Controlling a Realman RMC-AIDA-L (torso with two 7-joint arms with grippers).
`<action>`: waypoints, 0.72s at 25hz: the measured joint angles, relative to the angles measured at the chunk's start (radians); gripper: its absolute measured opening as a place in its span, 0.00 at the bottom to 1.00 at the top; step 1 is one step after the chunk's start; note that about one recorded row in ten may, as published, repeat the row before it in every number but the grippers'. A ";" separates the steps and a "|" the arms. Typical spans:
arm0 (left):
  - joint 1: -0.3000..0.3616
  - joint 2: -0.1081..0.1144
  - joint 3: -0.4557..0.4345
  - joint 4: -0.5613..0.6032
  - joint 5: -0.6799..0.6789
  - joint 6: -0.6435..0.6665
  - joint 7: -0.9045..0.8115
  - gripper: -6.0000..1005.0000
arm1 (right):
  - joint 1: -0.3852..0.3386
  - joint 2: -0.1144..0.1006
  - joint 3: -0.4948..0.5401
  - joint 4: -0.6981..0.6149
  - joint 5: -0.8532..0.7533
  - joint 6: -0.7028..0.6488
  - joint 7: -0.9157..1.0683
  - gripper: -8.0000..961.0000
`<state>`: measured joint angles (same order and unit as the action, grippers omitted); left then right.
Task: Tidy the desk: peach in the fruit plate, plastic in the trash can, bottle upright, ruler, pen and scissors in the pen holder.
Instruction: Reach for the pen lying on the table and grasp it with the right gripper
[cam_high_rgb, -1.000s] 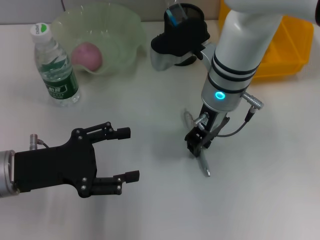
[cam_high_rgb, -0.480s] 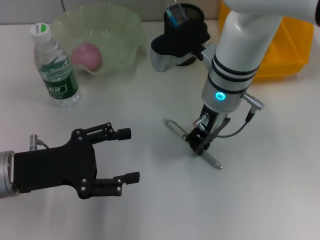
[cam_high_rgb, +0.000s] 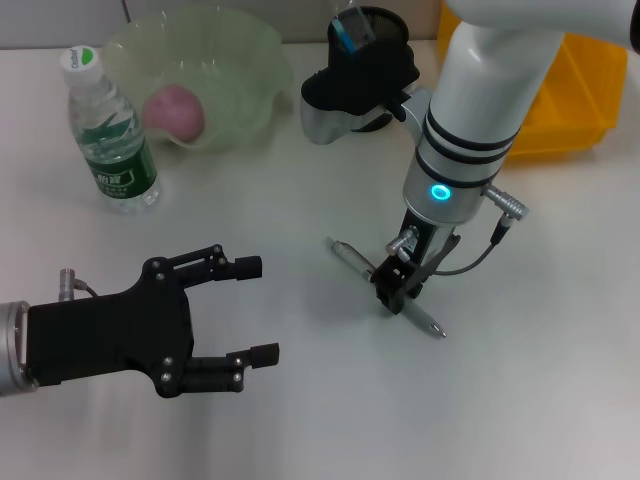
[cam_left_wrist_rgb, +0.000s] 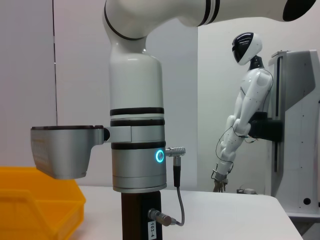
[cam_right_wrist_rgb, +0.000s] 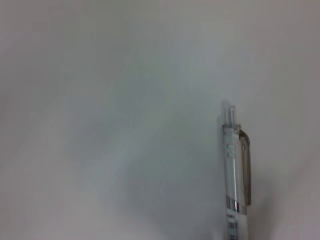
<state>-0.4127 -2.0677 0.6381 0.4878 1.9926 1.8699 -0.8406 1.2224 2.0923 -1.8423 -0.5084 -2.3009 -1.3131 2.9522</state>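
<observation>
- The right gripper (cam_high_rgb: 398, 284) points straight down at the white desk (cam_high_rgb: 300, 420), its fingers pinched on the middle of the pen (cam_high_rgb: 386, 288).
- The pen sticks out from both sides of the fingers, lying slantwise just above or on the desk; whether it touches the surface cannot be told.
- The right wrist view shows the pen's clear barrel (cam_right_wrist_rgb: 235, 165) with a clip and a push-button end against the plain desk.
- The pen sits nearer the robot than the pen holder (cam_high_rgb: 372, 40), well apart from it.
- The left gripper (cam_high_rgb: 256, 309) hangs over the desk, well to the left of the pen, fingers spread wide and holding nothing.
- The bottle (cam_high_rgb: 108, 133) stands upright, far left of the pen holder.
- The peach (cam_high_rgb: 176, 111) lies in the pale green fruit plate (cam_high_rgb: 250, 60), between bottle and pen holder.
- A yellow bin (cam_high_rgb: 570, 100) stands to the right of the pen holder.
</observation>
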 joint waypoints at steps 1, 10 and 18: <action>0.000 0.000 0.000 0.000 0.000 0.000 0.000 0.83 | 0.000 0.000 0.000 0.000 0.000 0.000 0.000 0.20; 0.000 0.000 -0.002 0.000 0.000 0.002 0.000 0.83 | 0.000 0.000 -0.006 -0.003 0.000 0.000 -0.004 0.26; -0.001 0.000 -0.001 0.000 0.000 0.002 0.000 0.83 | -0.001 0.000 -0.028 -0.021 0.000 0.000 -0.004 0.25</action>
<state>-0.4134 -2.0678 0.6368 0.4879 1.9926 1.8715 -0.8406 1.2210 2.0923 -1.8700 -0.5291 -2.3009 -1.3130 2.9478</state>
